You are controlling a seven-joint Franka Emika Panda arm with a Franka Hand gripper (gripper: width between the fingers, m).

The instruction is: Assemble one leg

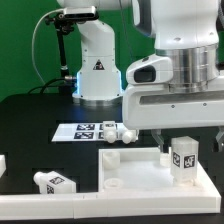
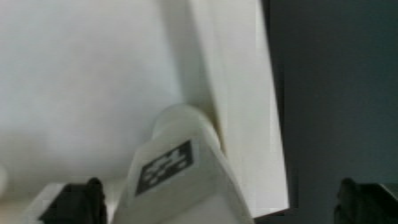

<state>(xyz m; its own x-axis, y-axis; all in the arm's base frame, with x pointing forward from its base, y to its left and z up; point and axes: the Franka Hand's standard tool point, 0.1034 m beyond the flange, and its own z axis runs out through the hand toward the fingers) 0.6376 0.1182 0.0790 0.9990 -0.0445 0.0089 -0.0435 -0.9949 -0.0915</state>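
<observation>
One leg [image 1: 184, 158], a small white block with a black-and-white tag, stands upright on the large white square panel [image 1: 130, 178] near the corner at the exterior view's right. My gripper [image 1: 190, 148] hangs right over it, open, with a finger on either side and a gap to each. In the wrist view the leg [image 2: 178, 160] sits between the two dark fingertips [image 2: 80, 200], next to the panel's raised rim [image 2: 231, 80]. My gripper [image 2: 217, 203] holds nothing. Three more legs lie loose: one [image 1: 55, 181] at the front on the exterior view's left, two [image 1: 112, 129] by the marker board.
The marker board [image 1: 85, 130] lies flat on the black table behind the panel. The robot's white base [image 1: 97, 70] stands at the back. A white piece [image 1: 3, 163] shows at the left edge of the exterior view.
</observation>
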